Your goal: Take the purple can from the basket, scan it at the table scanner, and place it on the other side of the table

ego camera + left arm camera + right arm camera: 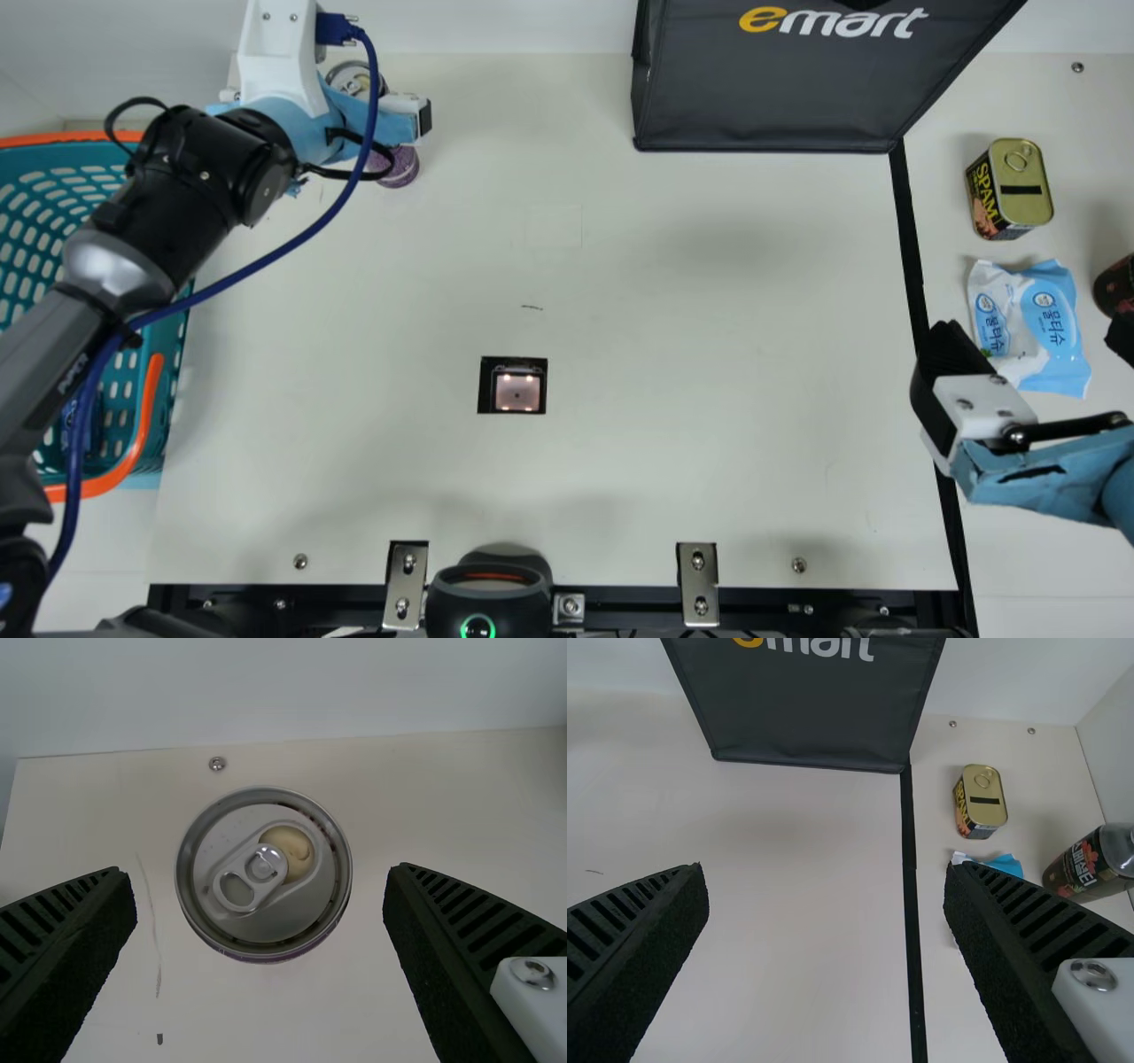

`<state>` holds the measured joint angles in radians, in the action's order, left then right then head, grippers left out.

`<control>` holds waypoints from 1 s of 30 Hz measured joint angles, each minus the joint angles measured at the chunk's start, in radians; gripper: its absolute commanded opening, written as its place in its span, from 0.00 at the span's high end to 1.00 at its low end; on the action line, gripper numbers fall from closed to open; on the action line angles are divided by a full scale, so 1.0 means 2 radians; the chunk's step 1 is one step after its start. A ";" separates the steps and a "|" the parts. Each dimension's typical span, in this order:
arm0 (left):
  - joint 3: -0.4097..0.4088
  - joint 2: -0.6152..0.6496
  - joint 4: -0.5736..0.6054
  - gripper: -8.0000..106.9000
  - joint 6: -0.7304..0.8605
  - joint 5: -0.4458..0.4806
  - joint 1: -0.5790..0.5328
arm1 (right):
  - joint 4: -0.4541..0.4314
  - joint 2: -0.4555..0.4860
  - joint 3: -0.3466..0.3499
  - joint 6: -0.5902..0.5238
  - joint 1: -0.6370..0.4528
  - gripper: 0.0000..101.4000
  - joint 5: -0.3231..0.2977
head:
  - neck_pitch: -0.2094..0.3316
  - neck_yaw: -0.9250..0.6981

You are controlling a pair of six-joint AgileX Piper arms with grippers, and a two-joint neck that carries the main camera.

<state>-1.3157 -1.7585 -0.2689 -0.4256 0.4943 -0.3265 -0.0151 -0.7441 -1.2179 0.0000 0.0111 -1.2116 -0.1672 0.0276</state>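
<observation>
The purple can [400, 168] stands upright on the table at the back left, beside the basket [166, 337], partly hidden by my left gripper [390, 115], which is over it. From the left wrist, the can's silver lid [306, 895] lies between the spread fingers of my left gripper [259, 875], with a gap on both sides. The table scanner [517, 392] is a small lit square left of the table's middle. At the right edge, my right gripper [1035, 341] is open and holds nothing; the right wrist view has the same gripper [826, 873] with its fingers wide apart.
A dark bag [762, 89] stands at the back. Right of the black line [908, 239] are a yellow-topped tin [1010, 189], a wipes pack [1032, 319] and a dark bottle [1090, 864]. A black device [489, 594] sits at the front edge.
</observation>
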 measured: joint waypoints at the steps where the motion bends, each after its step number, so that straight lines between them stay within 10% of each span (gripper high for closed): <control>1: 0.000 0.000 0.000 0.15 0.000 0.000 0.000 | 0.000 0.000 0.000 0.000 0.000 0.06 0.000 | -0.001 0.000; 30: -0.006 -0.006 0.023 0.15 0.021 -0.010 -0.002 | 0.000 0.000 0.000 0.000 0.000 0.06 0.000 | 0.000 0.000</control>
<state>-1.3276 -1.7707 -0.2234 -0.3827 0.4747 -0.3303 -0.0151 -0.7441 -1.2179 0.0000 0.0111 -1.2117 -0.1672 0.0276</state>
